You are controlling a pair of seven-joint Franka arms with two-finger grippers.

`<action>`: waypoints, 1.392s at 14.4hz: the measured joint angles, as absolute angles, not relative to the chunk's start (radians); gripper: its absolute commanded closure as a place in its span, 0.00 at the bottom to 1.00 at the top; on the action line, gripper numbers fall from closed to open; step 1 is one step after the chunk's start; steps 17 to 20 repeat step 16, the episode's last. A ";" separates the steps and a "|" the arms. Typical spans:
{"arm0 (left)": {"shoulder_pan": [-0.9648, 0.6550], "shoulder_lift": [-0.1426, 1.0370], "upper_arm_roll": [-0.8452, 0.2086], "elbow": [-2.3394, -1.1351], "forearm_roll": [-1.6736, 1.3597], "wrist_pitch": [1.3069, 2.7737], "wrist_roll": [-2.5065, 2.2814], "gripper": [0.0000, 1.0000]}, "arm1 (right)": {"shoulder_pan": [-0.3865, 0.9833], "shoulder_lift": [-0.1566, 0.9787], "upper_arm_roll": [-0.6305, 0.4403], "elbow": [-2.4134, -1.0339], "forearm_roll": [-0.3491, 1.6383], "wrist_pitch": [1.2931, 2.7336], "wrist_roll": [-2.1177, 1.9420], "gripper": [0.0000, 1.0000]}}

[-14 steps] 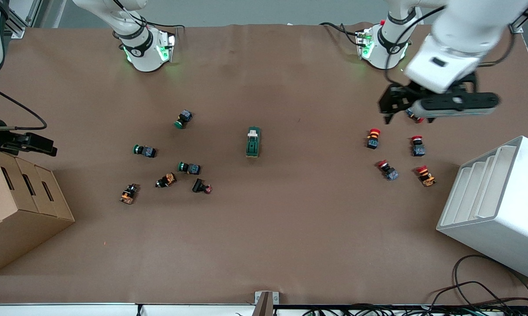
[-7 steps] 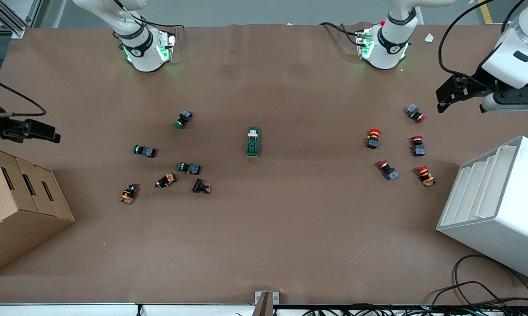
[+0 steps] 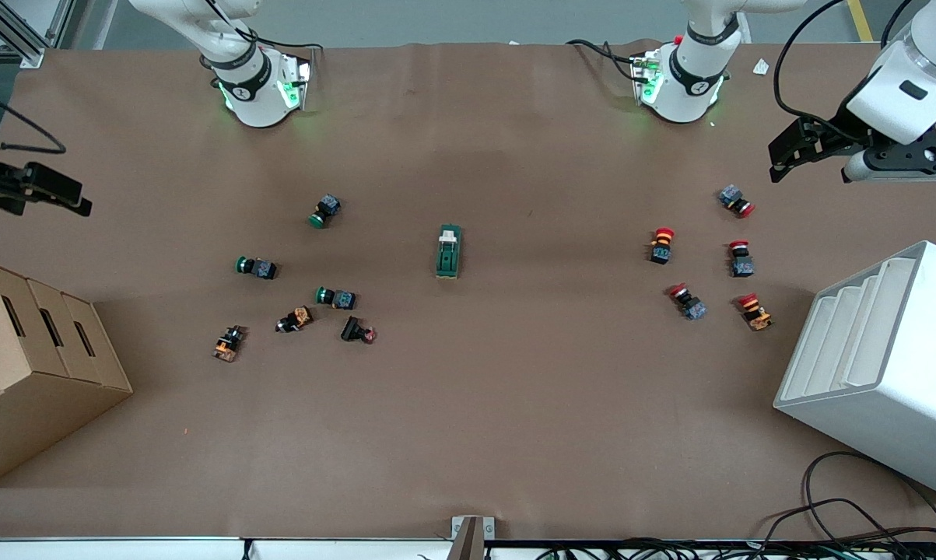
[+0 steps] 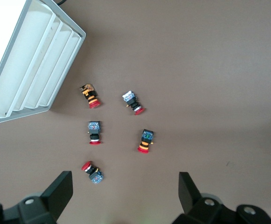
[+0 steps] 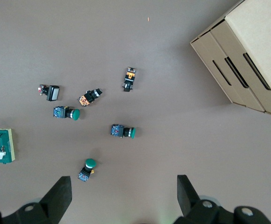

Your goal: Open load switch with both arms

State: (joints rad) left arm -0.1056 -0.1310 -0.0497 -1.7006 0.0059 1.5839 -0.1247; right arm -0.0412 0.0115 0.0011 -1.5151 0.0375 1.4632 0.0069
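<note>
Both arms are drawing outward compared with a second ago: the left gripper [image 3: 787,152], which was hanging over the red buttons, is now sitting high near the left arm's end of the table, and the right gripper [image 3: 43,190] is lifting away above the cardboard box [image 3: 32,365] at the right arm's end. Going from big to small, the brown table [image 3: 468,435] is carrying that box at one end and a white slotted rack [image 3: 880,358] at the other, apparently as sorting bins for the small parts. Neither arm is reaching for anything yet; each seems to be hanging high so that its wrist camera is taking in its own half of the table. Both grippers are spread wide and are holding nothing, their fingers [image 4: 60,191] framing bare table in the wrist views [image 5: 60,196]. Between the two button groups, the load switch [image 3: 449,251] is lying flat and alone near the table's middle, untouched, its white lever piece toward the bases; it is also showing in the right wrist view [image 5: 1,145]. Green-capped push buttons [image 3: 334,296] are scattering toward the right arm's end, red-capped push buttons [image 3: 661,244] toward the left arm's. Opening the switch is likely going to need one gripper pinning the block while the other is working the lever.
</note>
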 measured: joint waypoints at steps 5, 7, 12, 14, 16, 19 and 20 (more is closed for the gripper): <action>-0.105 -0.131 -0.039 -1.700 0.005 1.586 -0.118 0.00 | -0.041 -0.056 0.003 -1.580 0.035 1.474 0.007 0.00; -0.105 -0.131 -0.038 -1.698 0.004 1.586 -0.118 0.00 | -0.041 -0.060 0.003 -1.582 0.034 1.475 0.006 0.00; -0.105 -0.127 -0.037 -1.681 0.004 1.587 -0.118 0.00 | -0.041 -0.078 0.002 -1.583 0.033 1.465 -0.016 0.00; -0.105 -0.125 -0.037 -1.680 0.004 1.587 -0.118 0.00 | -0.041 -0.092 -0.001 -1.583 0.032 1.462 -0.022 0.00; -0.105 -0.124 -0.037 -1.680 0.004 1.586 -0.118 0.00 | -0.042 -0.103 -0.003 -1.584 0.032 1.456 -0.028 0.00; -0.105 -0.124 -0.037 -1.680 0.004 1.586 -0.118 0.00 | -0.042 -0.103 -0.003 -1.584 0.032 1.456 -0.028 0.00; -0.105 -0.124 -0.037 -1.680 0.004 1.586 -0.118 0.00 | -0.042 -0.103 -0.003 -1.584 0.032 1.456 -0.028 0.00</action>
